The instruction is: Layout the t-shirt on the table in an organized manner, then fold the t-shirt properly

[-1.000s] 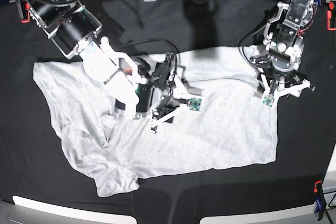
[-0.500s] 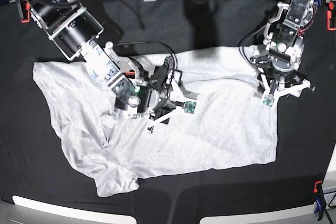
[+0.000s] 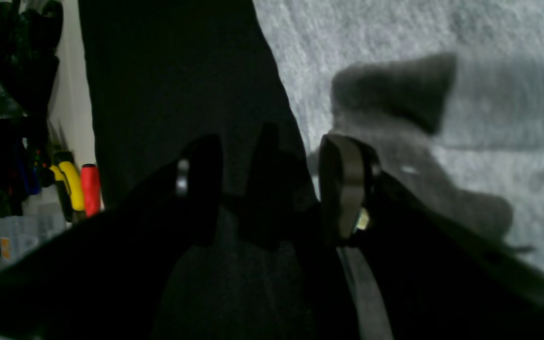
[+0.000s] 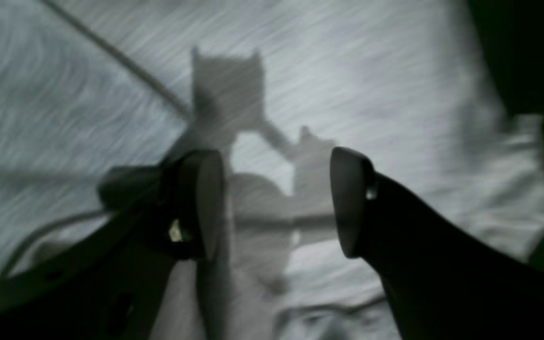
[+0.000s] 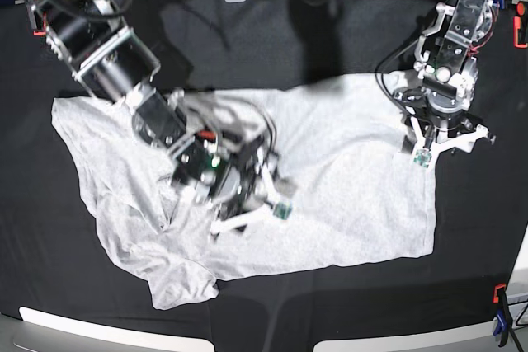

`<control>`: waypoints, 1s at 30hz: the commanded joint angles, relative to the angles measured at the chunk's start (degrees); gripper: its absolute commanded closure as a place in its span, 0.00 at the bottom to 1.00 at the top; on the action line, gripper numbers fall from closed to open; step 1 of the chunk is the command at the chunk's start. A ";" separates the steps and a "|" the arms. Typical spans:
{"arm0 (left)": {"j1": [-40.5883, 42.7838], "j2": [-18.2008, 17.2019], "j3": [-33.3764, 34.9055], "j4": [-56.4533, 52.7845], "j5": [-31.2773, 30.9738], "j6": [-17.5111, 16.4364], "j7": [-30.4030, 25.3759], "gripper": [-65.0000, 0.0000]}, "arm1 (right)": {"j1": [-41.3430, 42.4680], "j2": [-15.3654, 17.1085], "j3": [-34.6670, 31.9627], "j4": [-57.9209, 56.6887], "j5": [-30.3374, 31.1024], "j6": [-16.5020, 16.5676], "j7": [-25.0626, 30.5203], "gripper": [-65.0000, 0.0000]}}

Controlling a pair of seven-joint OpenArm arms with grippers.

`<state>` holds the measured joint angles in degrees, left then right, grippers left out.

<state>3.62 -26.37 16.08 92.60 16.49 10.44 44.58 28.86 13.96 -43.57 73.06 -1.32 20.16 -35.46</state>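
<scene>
T-shirt [image 5: 346, 187] lies spread, long axis left-right.

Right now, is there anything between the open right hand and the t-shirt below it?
Nothing visible. The right hand hangs open directly over bare t-shirt fabric; only its own shadow falls between the fingers.

In the base view the right arm [image 5: 198, 162] smears with motion blur over the shirt [image 5: 346, 195], so its gripper's tips cannot be made out, and it hides the cloth beneath. The right wrist view is streaked too; the shirt's weave there is only soft lines. The left wrist view is dark and out of focus: the near half is black gripper body, and the clutter [image 3: 12, 118] at the far left includes tools with red and yellow handles. The table [image 5: 66, 286] ends short of that clutter.
</scene>
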 commanded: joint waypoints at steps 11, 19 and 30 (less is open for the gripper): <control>-0.79 -0.63 -0.28 0.92 4.04 1.11 -2.93 0.53 | 6.95 -0.35 0.48 2.47 -1.64 -10.01 -2.86 0.48; -0.55 -0.61 -0.26 2.05 8.72 2.64 -4.26 0.53 | 4.98 9.77 0.48 15.23 -1.90 -8.83 -16.68 0.48; 8.02 -0.31 -0.11 16.28 6.99 -0.74 -2.03 0.53 | -16.79 30.62 0.48 36.54 -10.03 -6.43 -25.38 0.48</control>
<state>12.14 -26.20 16.16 107.94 23.07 9.74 43.40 10.72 43.99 -43.83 108.62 -10.41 13.96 -60.84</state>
